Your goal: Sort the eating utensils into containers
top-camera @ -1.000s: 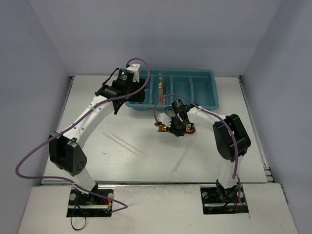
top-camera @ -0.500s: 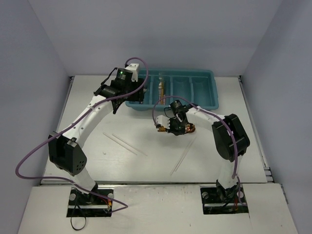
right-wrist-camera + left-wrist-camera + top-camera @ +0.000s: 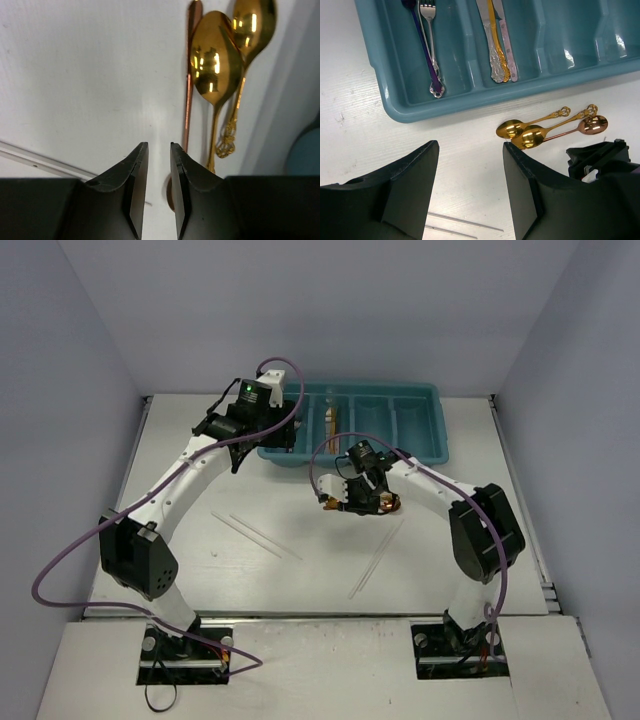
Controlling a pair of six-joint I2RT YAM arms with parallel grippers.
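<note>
The teal tray point(image 3: 432, 392) stands at the back of the table. In the left wrist view the tray point(image 3: 470, 105) holds a silver fork point(image 3: 431, 45) and a dark purple utensil point(image 3: 422, 45) in its left compartment, and several knives point(image 3: 495, 45) in the one beside it. Two gold spoons point(image 3: 530, 131) and a copper spoon point(image 3: 590, 125) lie on the table just in front of the tray. My left gripper point(image 3: 470, 146) hovers open and empty near the tray's left end. My right gripper point(image 3: 158, 146), narrowly open and empty, sits just left of the copper spoon's handle point(image 3: 188, 100) and the gold spoons point(image 3: 215, 60).
Thin pale chopsticks lie on the table: a pair point(image 3: 255, 534) at centre left and another pair point(image 3: 375, 560) near the right arm. One chopstick point(image 3: 40, 160) runs under my right gripper's left finger. Grey walls close in the table on three sides.
My right gripper has risen slightly over the spoons, and its elbow has swung right. The left arm has barely moved.
</note>
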